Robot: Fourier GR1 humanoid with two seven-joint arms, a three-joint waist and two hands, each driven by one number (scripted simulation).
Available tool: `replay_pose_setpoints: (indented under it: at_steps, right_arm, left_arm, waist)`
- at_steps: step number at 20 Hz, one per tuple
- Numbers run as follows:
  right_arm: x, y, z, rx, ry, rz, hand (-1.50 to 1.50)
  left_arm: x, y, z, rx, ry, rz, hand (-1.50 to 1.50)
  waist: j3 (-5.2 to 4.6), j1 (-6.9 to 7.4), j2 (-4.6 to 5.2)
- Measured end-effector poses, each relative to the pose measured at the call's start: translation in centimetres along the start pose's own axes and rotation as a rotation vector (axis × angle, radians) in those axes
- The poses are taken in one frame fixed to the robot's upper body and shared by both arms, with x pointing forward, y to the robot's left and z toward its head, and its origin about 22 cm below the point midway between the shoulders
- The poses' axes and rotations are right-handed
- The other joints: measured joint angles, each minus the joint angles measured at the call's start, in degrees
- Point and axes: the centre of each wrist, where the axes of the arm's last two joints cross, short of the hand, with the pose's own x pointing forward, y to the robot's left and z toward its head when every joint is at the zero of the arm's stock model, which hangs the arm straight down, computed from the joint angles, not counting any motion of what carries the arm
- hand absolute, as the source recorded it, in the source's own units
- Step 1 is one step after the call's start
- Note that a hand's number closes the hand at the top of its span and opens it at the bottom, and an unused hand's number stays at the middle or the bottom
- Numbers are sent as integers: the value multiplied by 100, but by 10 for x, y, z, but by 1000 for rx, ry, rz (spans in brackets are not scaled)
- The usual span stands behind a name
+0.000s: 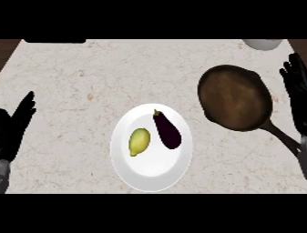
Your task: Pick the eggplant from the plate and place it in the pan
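Nearest me, the white plate (152,175) held the eggplant (167,130) and, just left of it and apart, a yellow lemon (139,141). Farther right sat the brown pan (235,98), its handle angled toward my right forearm (nothing lay inside it). My left hand (7,132) and right hand (304,98) rested at the edges, fingers straight. The marble counter (68,82) carried a pale bowl (262,43) at its far edge.

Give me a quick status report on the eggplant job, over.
Left hand and right hand open, resting at the edges. Eggplant on the plate beside a lemon. Pan empty, path clear.
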Motion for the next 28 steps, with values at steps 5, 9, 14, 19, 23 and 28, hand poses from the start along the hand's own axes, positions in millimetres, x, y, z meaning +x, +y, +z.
replay_pose_setpoints:
  at_steps: [5, 9, 14, 19, 23, 28]
  right_arm:
    - [0, 59, -3, 453, 21, 36, 150]
    - [7, 100, -3, 834, -37, 164, -150]
    - [20, 95, -32, 979, -273, 302, -150]
    - [61, 82, -78, 1084, -403, 447, -150]
    - [109, 96, -99, 1199, -443, 638, -150]
    - [158, 135, -113, 1285, -448, 809, -150]
  left_arm:
    - [38, -20, -7, -53, -175, 65, 0]
    - [66, -44, -9, -119, -296, 151, 0]
    - [70, -55, -12, -111, -332, 216, 0]
    - [65, -57, -14, -96, -337, 234, 0]
    - [62, -61, -15, -95, -338, 238, 0]
    - [62, -59, -18, -89, -332, 239, 0]
  waist:
    - [-12, 424, 176]
    - [-13, 659, 267]
    - [2, 385, 229]
    - [-1, 245, 183]
    - [-9, 222, 163]
    - [-11, 156, 141]
